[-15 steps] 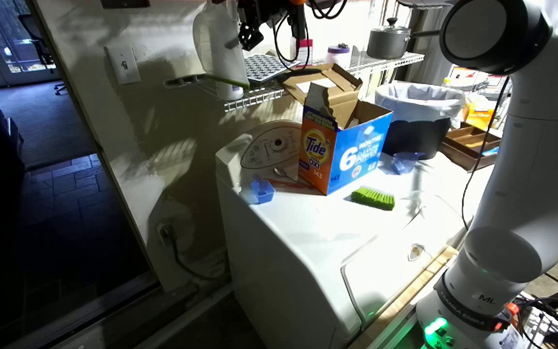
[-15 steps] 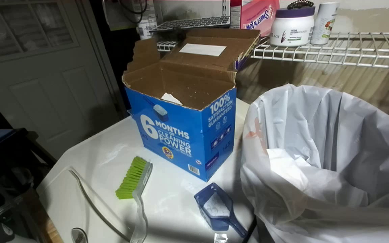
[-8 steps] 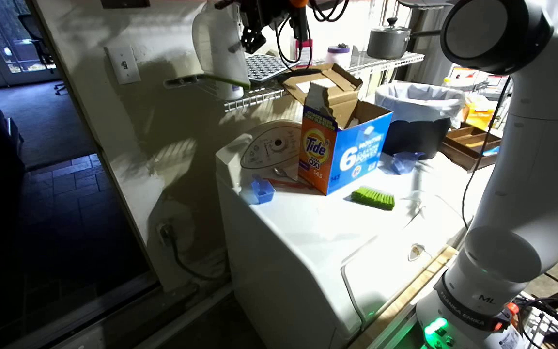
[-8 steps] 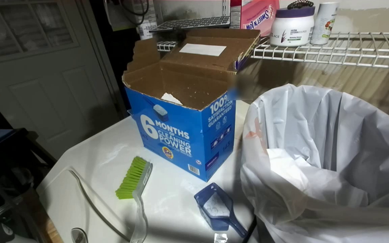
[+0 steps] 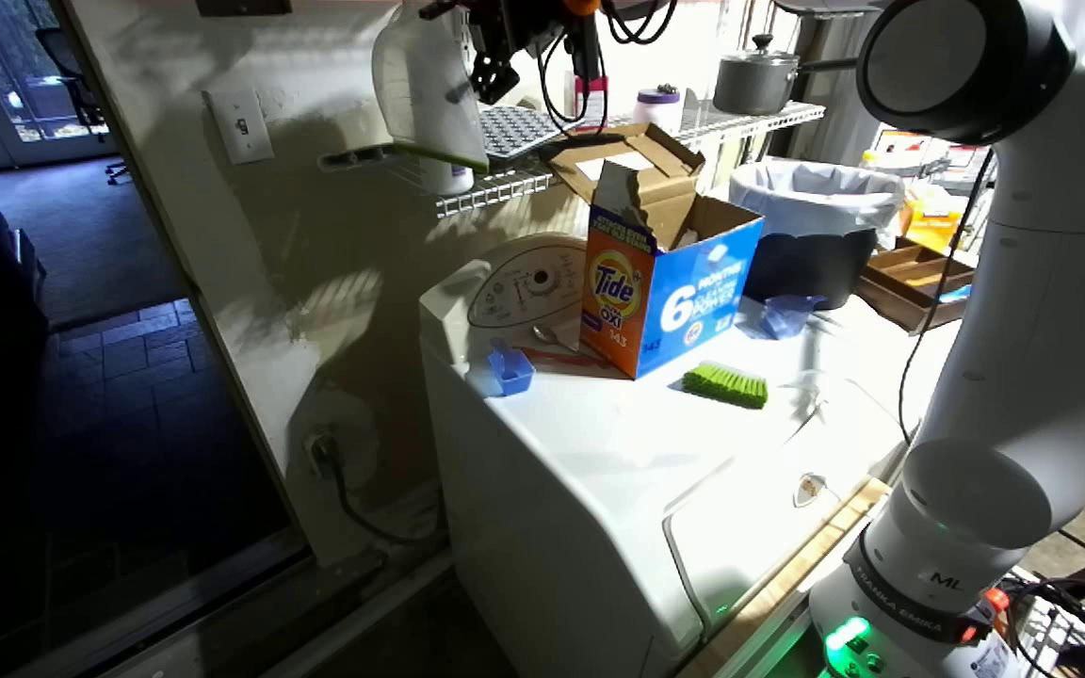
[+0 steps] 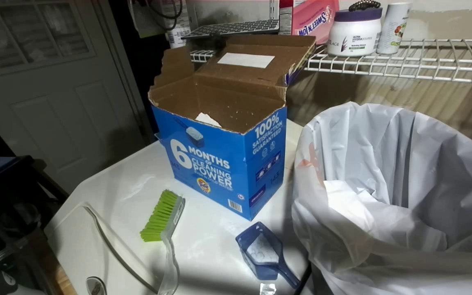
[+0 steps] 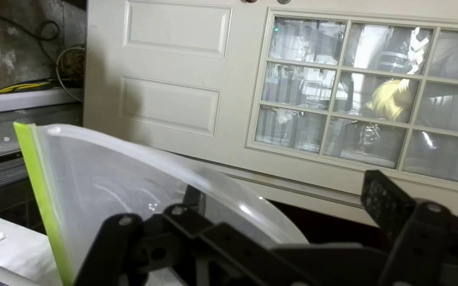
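Cluttered utility room: white machine (image 5: 618, 443) serves as worktop, presumably because it's flat and near the arm (image 5: 1032, 273). Wire shelf (image 6: 400, 73) behind keeps pot (image 5: 754, 83) and jar (image 6: 352, 39) up off it. Bin (image 5: 792, 268) just beside the box (image 6: 219, 155), liner (image 6: 318, 217) folded over its rim, likely to stop slipping. Box upright, lid (image 6: 236, 73) tipped back toward the shelf, leaving the top open for access. Dustpan (image 5: 429, 85) is up near the shelf's end, right at the gripper (image 7: 288, 200), tilted, green edge (image 7: 40, 190) lowest in an exterior view. Jaws spread wide, no clear pinch; wrist view shows dustpan overlapping one side, so can't tell what supports it. Brush (image 6: 166, 233) lies on its side, perhaps to spare bristles. Scoop (image 6: 260, 250) near bin, second scoop (image 5: 510, 372) past the box, probably kept handy for it.
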You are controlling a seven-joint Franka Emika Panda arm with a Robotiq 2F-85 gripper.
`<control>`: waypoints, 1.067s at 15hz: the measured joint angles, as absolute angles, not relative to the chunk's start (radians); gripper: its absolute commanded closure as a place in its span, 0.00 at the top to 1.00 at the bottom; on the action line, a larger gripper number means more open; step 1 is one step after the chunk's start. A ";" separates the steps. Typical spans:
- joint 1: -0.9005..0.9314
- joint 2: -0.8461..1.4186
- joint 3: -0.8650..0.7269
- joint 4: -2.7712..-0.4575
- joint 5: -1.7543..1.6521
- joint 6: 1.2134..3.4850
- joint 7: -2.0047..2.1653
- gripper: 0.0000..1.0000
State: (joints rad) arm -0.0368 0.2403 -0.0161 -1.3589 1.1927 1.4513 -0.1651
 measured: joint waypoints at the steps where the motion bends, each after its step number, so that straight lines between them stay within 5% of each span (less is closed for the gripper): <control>1: -0.037 0.240 -0.017 -1.359 1.192 1.455 -0.165 1.00; 16: -0.038 0.240 -0.022 -1.381 1.188 1.527 -0.166 1.00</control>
State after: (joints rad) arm -0.0381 0.2404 -0.0216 -1.3815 1.1878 1.5267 -0.1664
